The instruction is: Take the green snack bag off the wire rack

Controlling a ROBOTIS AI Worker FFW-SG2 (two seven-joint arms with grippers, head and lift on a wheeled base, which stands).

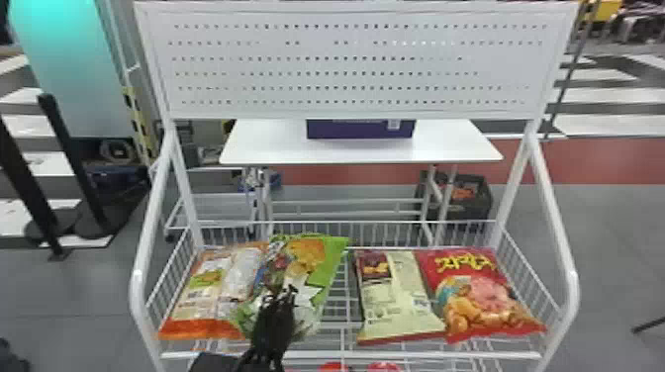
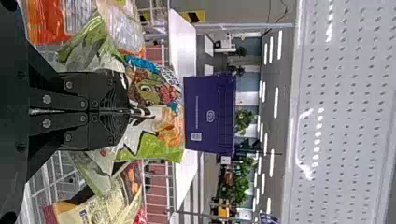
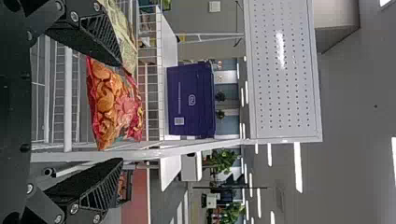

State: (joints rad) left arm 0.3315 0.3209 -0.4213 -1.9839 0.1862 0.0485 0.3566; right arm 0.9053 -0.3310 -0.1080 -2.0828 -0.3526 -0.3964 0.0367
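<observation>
The green snack bag (image 1: 316, 267) stands in the left-middle of the wire rack (image 1: 346, 355), beside an orange-and-white bag. My left gripper (image 1: 284, 297) is at the bag's front, overlapping its lower part. In the left wrist view the left gripper (image 2: 130, 112) is shut on the green snack bag (image 2: 152, 135), its fingers together with the film bunched around them. In the right wrist view my right gripper (image 3: 122, 112) stands open with nothing between its fingertips, in front of the rack's right side.
An orange bag (image 1: 203, 292) lies left of the green one; a cream bag (image 1: 401, 297) and a red bag (image 1: 475, 292) lie to the right. White side rails (image 1: 549, 198) and a pegboard (image 1: 346, 64) frame the rack. Behind is a table (image 1: 272, 148) with a purple box (image 1: 360, 129).
</observation>
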